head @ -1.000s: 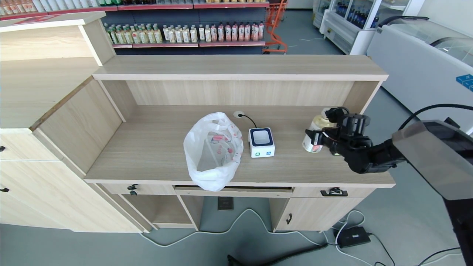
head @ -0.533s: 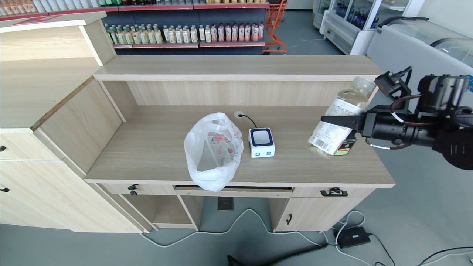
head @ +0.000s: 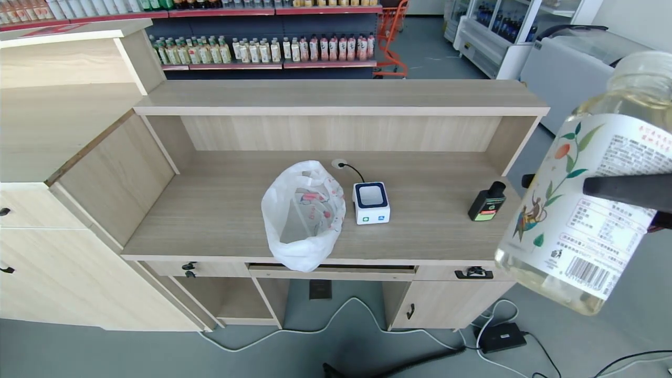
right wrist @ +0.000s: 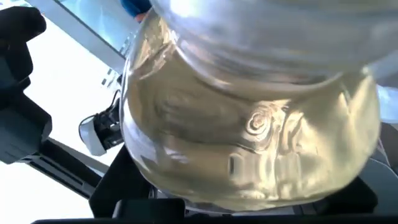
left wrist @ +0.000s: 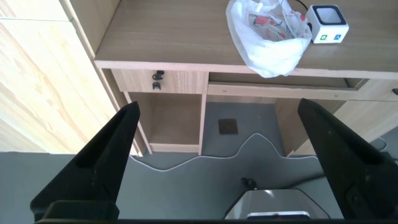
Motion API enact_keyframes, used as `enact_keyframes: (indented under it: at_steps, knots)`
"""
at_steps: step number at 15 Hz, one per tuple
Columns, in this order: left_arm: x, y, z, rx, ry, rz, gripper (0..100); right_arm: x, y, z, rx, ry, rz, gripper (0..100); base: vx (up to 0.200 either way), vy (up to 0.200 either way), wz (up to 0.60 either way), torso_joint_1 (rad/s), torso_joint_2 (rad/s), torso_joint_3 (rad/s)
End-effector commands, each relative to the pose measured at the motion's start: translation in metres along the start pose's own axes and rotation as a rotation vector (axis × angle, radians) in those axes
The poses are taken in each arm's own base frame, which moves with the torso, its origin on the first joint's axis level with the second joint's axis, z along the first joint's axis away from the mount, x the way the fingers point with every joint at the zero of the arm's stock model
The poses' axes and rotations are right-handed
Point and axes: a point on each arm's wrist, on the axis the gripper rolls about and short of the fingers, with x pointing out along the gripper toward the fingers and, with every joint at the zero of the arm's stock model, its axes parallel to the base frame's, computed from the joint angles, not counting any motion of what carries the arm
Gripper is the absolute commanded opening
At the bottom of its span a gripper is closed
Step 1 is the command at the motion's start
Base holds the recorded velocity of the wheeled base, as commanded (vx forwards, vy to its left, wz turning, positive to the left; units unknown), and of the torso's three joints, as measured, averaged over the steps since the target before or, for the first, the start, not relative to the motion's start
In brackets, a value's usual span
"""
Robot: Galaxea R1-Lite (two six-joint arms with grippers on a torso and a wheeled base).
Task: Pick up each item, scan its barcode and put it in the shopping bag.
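Now the right gripper is pinching the bottle at the frame's right edge. It is raising it quickly, keeping the barcode facing the head camera.

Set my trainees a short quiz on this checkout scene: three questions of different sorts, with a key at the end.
1. Multiple choice: what sits right beside the shopping bag on the counter? A the scanner; B a basket; C a mug.
2. True or false: the large bottle stands on the counter.
3. Fill in the gap: the fingers of the left tool stand ____ (open or shut).

Key: 1 A. 2 False: it is held up, clear of the counter. 3 open.
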Motion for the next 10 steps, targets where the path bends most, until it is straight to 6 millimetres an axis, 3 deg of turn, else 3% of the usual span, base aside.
enact_keyframes:
  at_steps: [1, 10]
  knots:
    - [0.0, 0.0, 0.0, 0.0, 0.0, -0.001, 100, 0.001, 0.036, -0.003, -0.056, 0.003, 0.079, 0, 0.0, 0.0, 0.0, 0.0, 0.0, 0.0]
    - [0.0, 0.0, 0.0, 0.0, 0.0, -0.001, 100, 0.0, 0.053, -0.011, -0.046, 0.01, 0.119, 0, 0.0, 0.0, 0.0, 0.0, 0.0, 0.0]
